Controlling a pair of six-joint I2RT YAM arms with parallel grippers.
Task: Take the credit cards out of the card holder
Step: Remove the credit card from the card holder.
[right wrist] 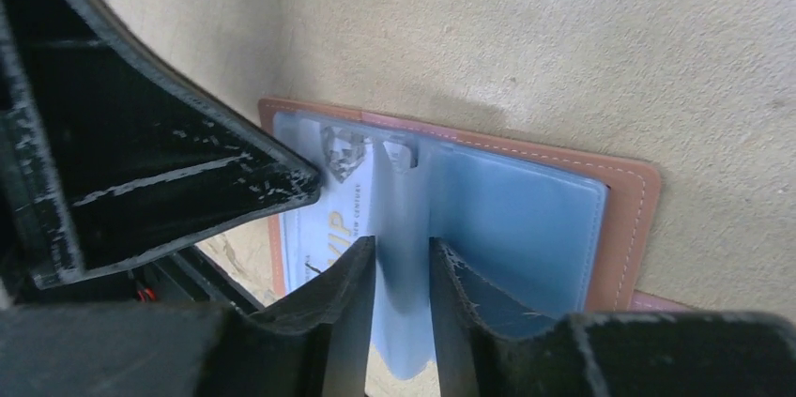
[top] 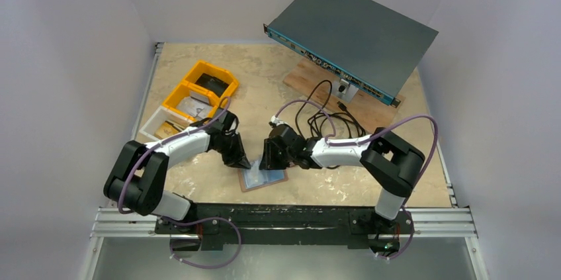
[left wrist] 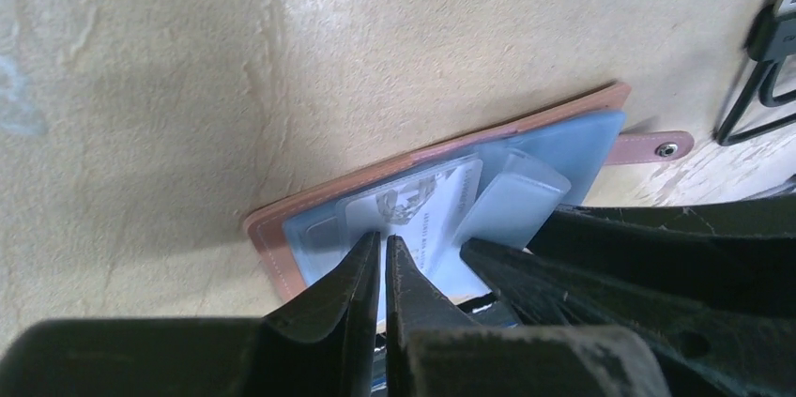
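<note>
Near the front edge of the table (top: 317,187), between the two arms: the card holder (top: 263,178) lies open. Its pale blue-grey inside faces up, with the tan leather rim showing around it.
Snap tab (left wrist: 655,146): it sticks out flat from one side of the holder, stud facing up.
Printed card (left wrist: 418,202): I read a pale card with an emblem and lettering. It sits flat in a pocket of the holder.
Left gripper (left wrist: 383,249): the fingers are pressed together to a thin slit, and the tips rest on the printed card. I cannot tell whether anything is pinched between them.
Right gripper (right wrist: 404,261): the fingers are open around a pale leaf (right wrist: 404,200) that rises from the holder's middle. I cannot tell whether it is a card or a sleeve.
Gripper spacing: both sets of fingertips sit just beside each other over the holder, the left one on the printed-card side.
Background: yellow bins (top: 202,88) sit at the far left and a grey rack unit (top: 354,32) at the far right. A black cable (top: 324,114) lies in front of the unit.
</note>
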